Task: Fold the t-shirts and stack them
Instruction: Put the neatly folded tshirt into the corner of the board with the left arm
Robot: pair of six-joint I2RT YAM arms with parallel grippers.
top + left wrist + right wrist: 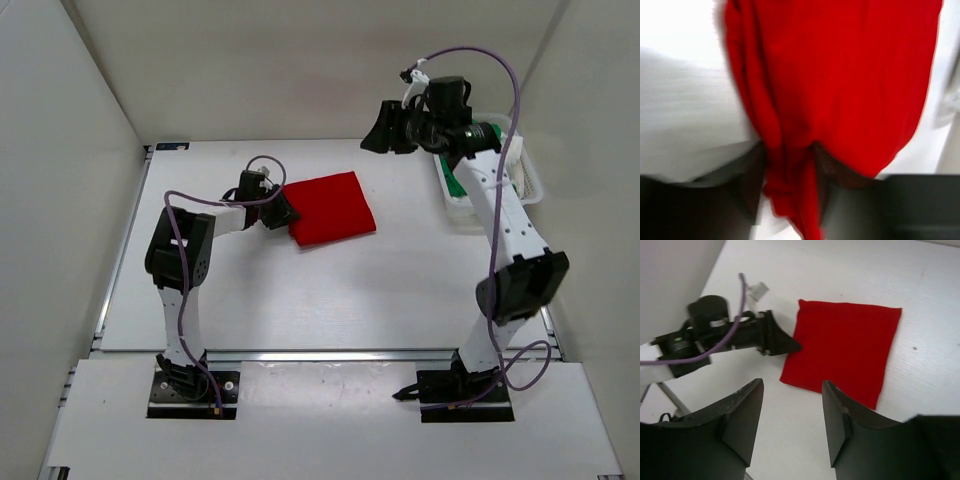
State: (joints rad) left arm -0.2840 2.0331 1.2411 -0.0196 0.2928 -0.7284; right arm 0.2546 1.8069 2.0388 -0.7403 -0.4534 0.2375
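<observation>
One red t-shirt (330,208), folded square, flat; left end effector (288,212) pinching edge.

White table (300,300), plain white walls (300,70), seemingly even light

The red t-shirt (330,207) lay folded into a flat, roughly square packet on the table, towards the far side and a little left of centre. It was turned slightly, so its edges ran askew to the table's. Its top face was smooth, plain and bright red. Its left edge was bunched where the left gripper (283,211) pinched it, and in the left wrist view the cloth there gathered into soft lengthwise folds. The green t-shirt (456,186) showed only as a small crumpled patch in the basket (533,188) at the far right, mostly hidden.
</observation>
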